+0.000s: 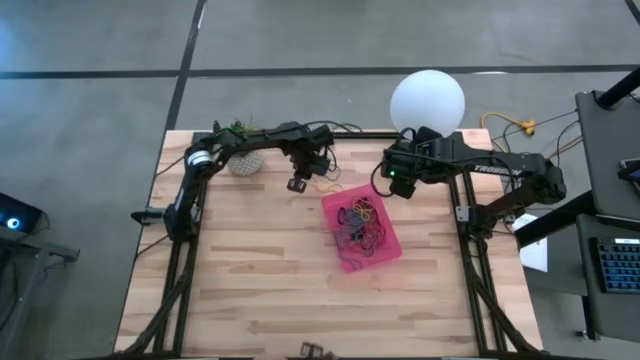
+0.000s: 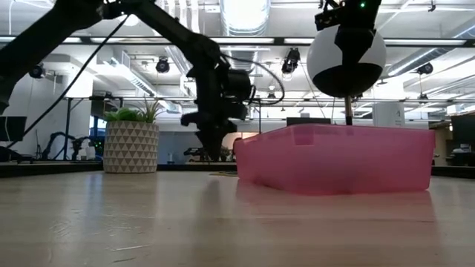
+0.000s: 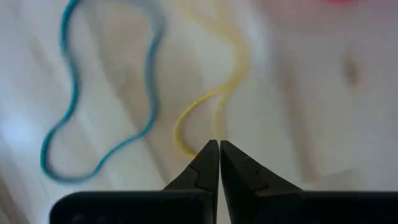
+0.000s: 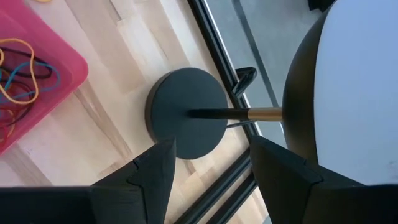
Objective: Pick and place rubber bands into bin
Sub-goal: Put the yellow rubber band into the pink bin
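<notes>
The pink bin (image 1: 392,250) sits mid-table, with several rubber bands (image 1: 360,222) of mixed colours heaped in it. My left gripper (image 1: 298,183) is just beyond the bin's far left corner and low over the wood. It is shut on nothing, above a yellow rubber band (image 3: 231,68). A blue rubber band (image 3: 74,124) lies loose on the table beside it. My right gripper (image 4: 211,155) is open and hovers beyond the bin's far right corner, over a lamp's round black base (image 4: 186,115), touching nothing. My left gripper holds nothing at the fingertips (image 3: 210,155). The fingers come from above, pointing down. The yellow loop lies on the wood.
A white globe lamp (image 1: 427,100) stands at the far edge near my right arm. A white patterned pot with a green plant (image 2: 130,147) stands at the far left, behind my left arm. Bare wood lies on the near side of the bin (image 2: 334,159).
</notes>
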